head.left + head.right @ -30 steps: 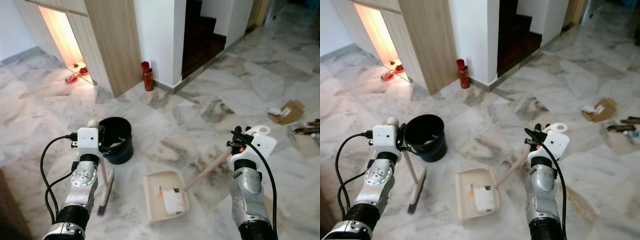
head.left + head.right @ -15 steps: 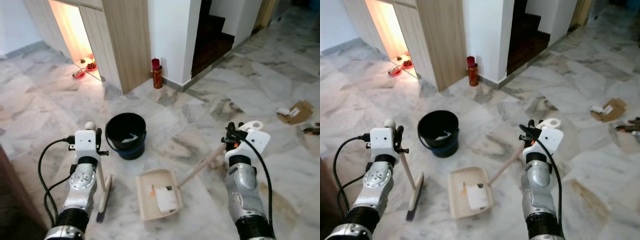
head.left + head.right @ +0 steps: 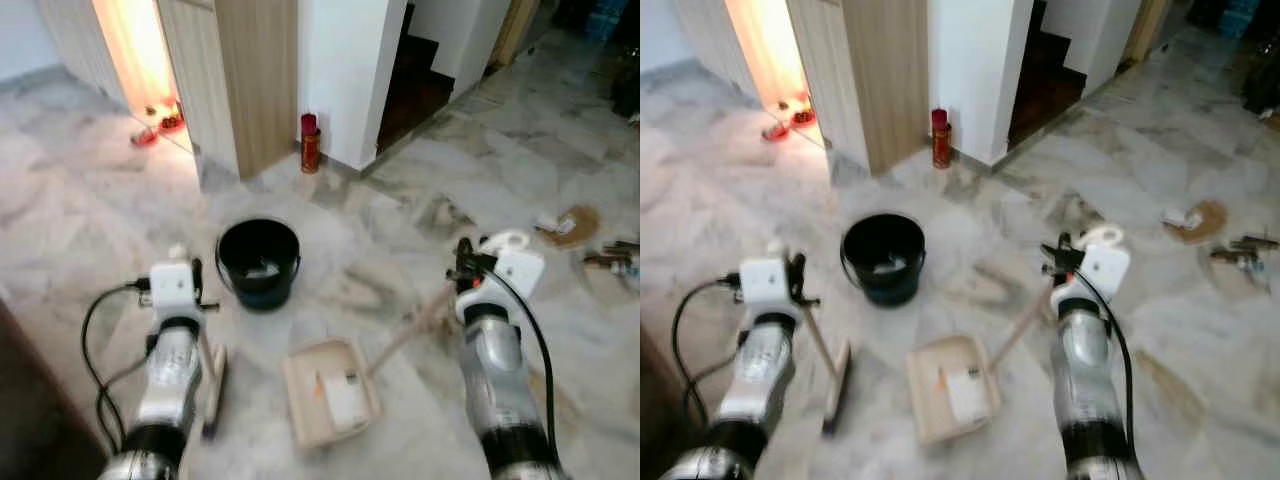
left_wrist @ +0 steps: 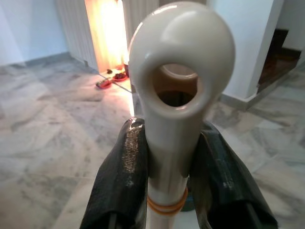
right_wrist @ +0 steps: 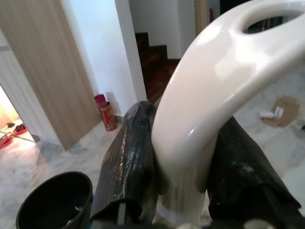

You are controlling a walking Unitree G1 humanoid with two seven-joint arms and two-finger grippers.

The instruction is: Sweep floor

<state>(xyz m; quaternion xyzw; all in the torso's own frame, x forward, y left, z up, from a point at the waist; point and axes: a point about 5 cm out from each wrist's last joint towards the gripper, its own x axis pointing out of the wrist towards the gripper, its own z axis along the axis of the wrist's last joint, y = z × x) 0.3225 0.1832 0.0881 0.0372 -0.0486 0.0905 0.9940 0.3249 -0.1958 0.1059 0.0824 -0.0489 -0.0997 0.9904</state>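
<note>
A cream dustpan [image 3: 330, 392] lies on the marble floor between my arms, with a white scrap of paper in it. Its long handle [image 3: 412, 329] slants up to my right gripper [image 5: 178, 157], which is shut on the handle's looped end [image 3: 508, 241]. My left gripper [image 4: 167, 157] is shut on the cream broom handle [image 4: 178, 86] just below its ring-shaped tip. The broom [image 3: 212, 371] stands nearly upright beside my left arm, its dark bristles on the floor. A black bucket [image 3: 259, 262] with a blue base stands just beyond the dustpan and holds some white litter.
Cardboard and paper scraps [image 3: 565, 224] lie on the floor at the far right. A red canister [image 3: 310, 144] stands against a white wall corner. Dark stairs [image 3: 410, 80] rise behind it. A lit doorway with red slippers [image 3: 155, 125] opens at the back left beside a wooden panel [image 3: 255, 80].
The camera has shifted and the picture is now blurred. Both grippers keep their hold on the broom and the dustpan handle; the dustpan has slid over the floor and the bucket stays in place.
</note>
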